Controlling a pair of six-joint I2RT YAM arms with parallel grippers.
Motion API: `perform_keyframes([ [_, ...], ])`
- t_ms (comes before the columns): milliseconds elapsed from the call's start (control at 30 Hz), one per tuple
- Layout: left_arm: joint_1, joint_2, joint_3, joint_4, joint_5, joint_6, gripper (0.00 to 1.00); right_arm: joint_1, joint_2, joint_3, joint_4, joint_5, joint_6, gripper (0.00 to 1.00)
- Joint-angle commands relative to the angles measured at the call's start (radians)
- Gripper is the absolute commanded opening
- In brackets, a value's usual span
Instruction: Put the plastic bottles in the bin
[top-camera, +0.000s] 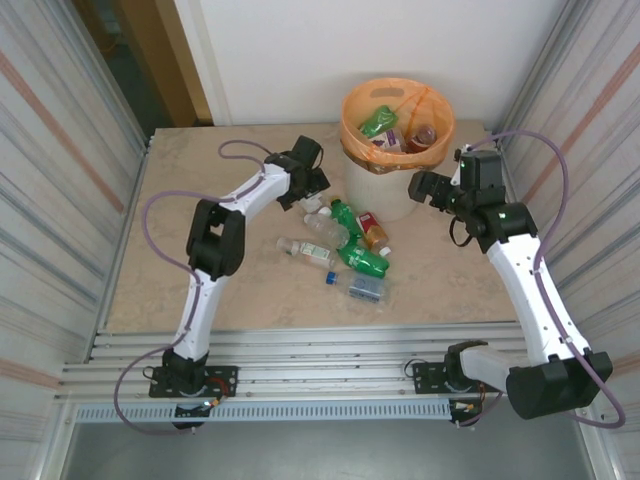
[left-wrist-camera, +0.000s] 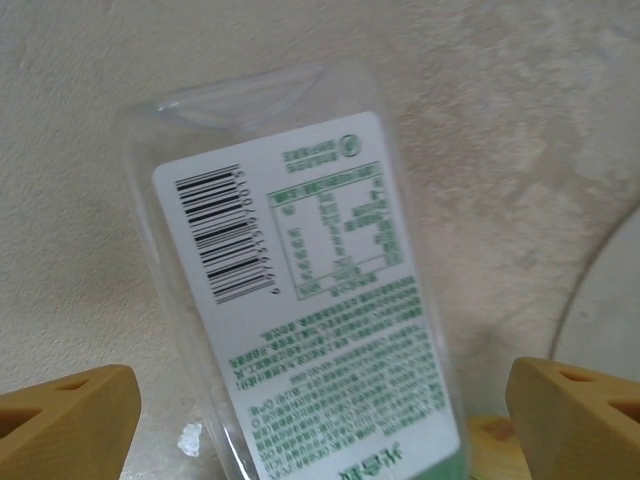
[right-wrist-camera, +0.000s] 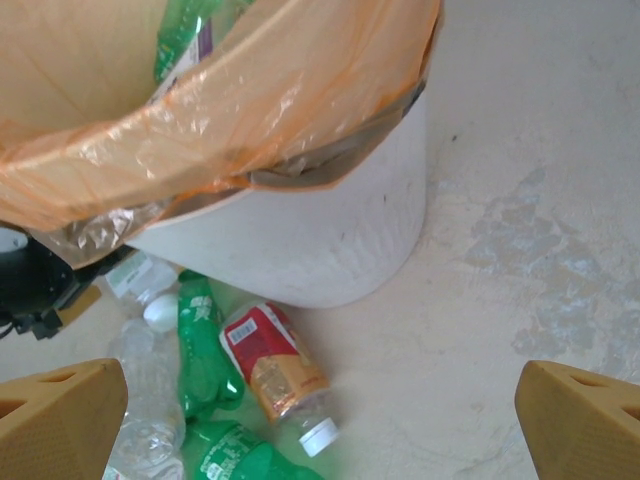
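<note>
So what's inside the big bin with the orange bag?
A green bottle and a reddish-brown one lie in the bin, with another labelled bottle between them. Anything underneath, and the bottom, is hidden by them and the orange bag.

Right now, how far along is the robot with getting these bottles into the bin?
Partway. Done: a few bottles, a green one among them, lie inside the bin. In hand: the left gripper stands open around a clear bottle, not yet gripped; the right gripper hangs open and empty beside the bin. Left: about half a dozen bottles on the table.
</note>
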Motion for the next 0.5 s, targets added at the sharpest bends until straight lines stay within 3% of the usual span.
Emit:
perform_keyframes([
  [0, -0.011, 0.033, 0.072, -0.108, -0.056, -0.068, 0.93, 0.022, -0.023, -0.029, 0.025, 0.002, 0.042, 0.98],
  [300, -0.014, 0.118, 0.165, -0.16, -0.058, -0.087, 0.93, 0.092, 0.0, -0.057, 0.024, 0.024, 0.056, 0.98],
  [467, -0.014, 0.145, 0.19, -0.168, -0.061, -0.088, 0.87, 0.108, 0.011, -0.057, 0.027, 0.027, 0.058, 0.98],
])
